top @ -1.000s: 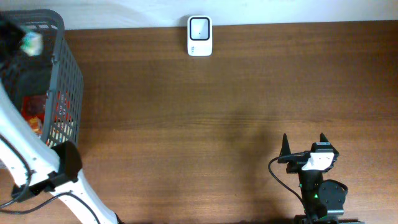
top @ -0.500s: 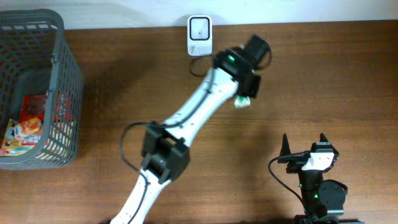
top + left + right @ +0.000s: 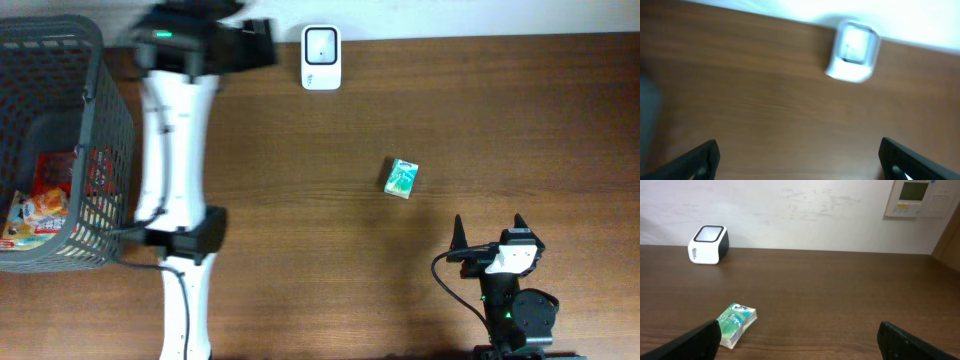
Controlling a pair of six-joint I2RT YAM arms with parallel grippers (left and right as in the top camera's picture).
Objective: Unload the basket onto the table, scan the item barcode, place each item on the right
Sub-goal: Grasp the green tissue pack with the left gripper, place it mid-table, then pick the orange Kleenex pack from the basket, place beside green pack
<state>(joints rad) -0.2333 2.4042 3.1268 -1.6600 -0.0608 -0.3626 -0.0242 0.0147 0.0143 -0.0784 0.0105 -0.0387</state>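
The item, a small green packet, lies flat on the wooden table in open space, touched by neither arm. It sits on the near side of the white scanner and off to its right, clearly apart from it.

The left gripper is up at the far edge of the table, just left of the scanner and blurred in the overhead view. From its wrist camera the two fingers stand wide apart with only bare wood between them; the scanner shows ahead, and the packet is not in that view. The packet is well away from this gripper, across the table toward the near right.

The right gripper rests low near the front edge, its jaws spread fully and empty. The packet is near it – a little ahead and to its left. In the right wrist view the packet lies just in front of the left-hand finger, outside the gap of the gripper, with the scanner farther back by the wall.

A grey basket at the far left holds some orange and red packs
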